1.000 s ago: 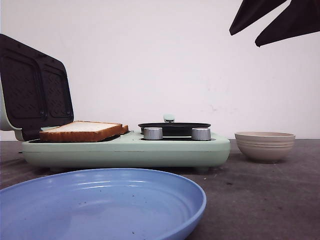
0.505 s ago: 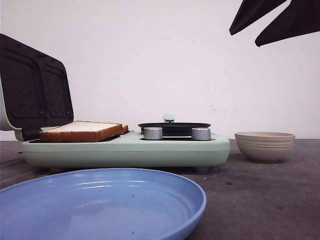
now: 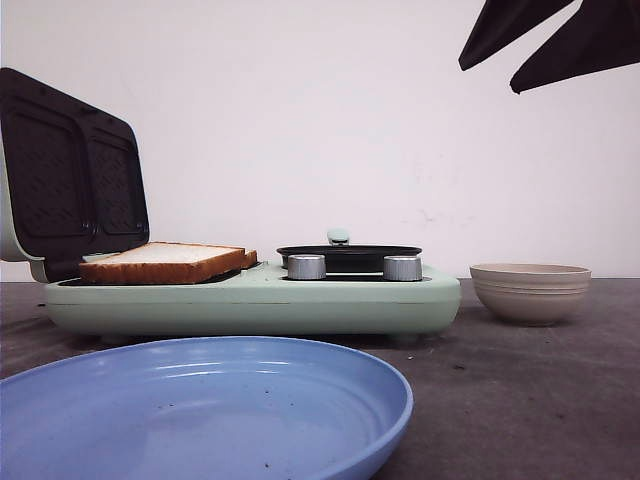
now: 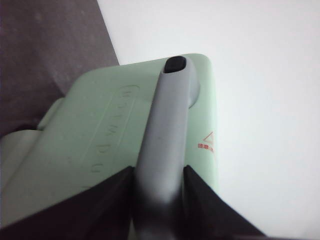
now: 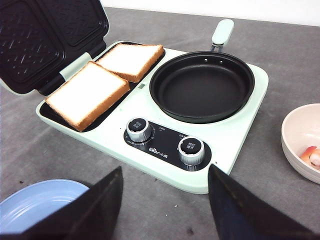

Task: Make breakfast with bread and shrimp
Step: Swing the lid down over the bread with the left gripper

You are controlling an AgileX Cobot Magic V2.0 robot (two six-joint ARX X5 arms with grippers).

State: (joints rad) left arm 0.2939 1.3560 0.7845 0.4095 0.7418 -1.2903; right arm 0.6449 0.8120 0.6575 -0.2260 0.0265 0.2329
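Item 1: two square white bread slices w/ golden crust (image 5: 107, 80), side by side on the dark lower plate of the mint-green breakfast maker (image 5: 240, 130); ribbed black lid (image 5: 42, 37) up.
Item 2: orange-pink shrimp pieces (image 5: 311, 156) in beige ribbed bowl (image 5: 295, 145), R of maker.
Item 3: black round pan (image 5: 202, 86), bare.
Item 4: blue plate (image 3: 200, 410), nearest front cam.
L gripper (image 4: 159, 187): clamped on grey lid handle (image 4: 162, 145).
R gripper (image 5: 165, 205): jaws spread, above table, holds nothing.

Two bread slices (image 5: 107, 82) flat side by side, shrimp (image 5: 312, 156) in bowl
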